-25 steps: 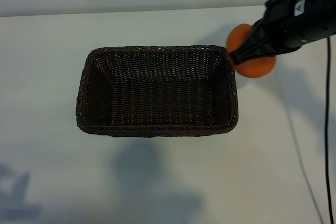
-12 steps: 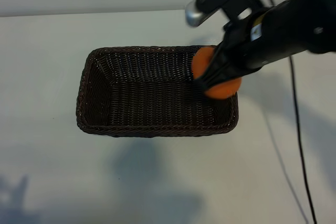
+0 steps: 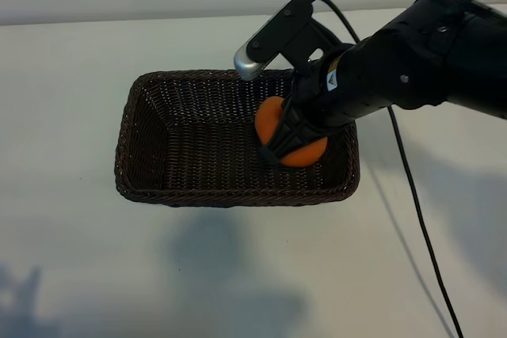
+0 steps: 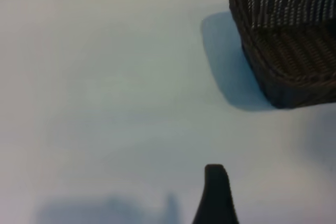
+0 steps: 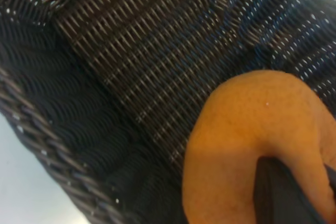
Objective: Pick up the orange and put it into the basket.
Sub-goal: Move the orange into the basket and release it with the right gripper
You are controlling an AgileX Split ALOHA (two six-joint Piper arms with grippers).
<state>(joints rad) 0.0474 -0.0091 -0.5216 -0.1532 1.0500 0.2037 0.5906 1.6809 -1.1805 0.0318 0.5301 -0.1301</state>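
Here the white surface (image 3: pixel 71 77) carries everything, and the basket (image 3: pixel 131 140) sits near its middle with its long side across the exterior view, its open top clear for a drop from above. The right arm reaches in over the basket's right half, angled downward. Its right end effector (image 3: pixel 287 142) is clamped on the orange (image 3: pixel 305 152), dark fingers (image 3: pixel 279 146) pressed against the fruit's side. The orange hangs inside the basket's outline, over the floor toward the right end wall. Whether it already touches the weave cannot be told from this angle. Judging by that, the carry looks nearly done and what remains is lowering and letting go. Released from a height, a round fruit could roll toward the far end, though the sloping walls should keep it in.

The right wrist view gives what the exterior view lacks: the orange (image 5: pixel 252 145) up close, dimpled skin against the woven floor and side wall, with one finger (image 5: pixel 278 192) across it, so the grip is plainly firm. It also shows the braided rim (image 5: pixel 31 145) beside and outside the fruit, confirming the orange is within the walls.

The left wrist view shows only a corner of the basket (image 4: pixel 294 51), with the left end effector's one visible fingertip (image 4: pixel 215 195) hanging over bare surface well apart from it, spread wide and holding nothing.
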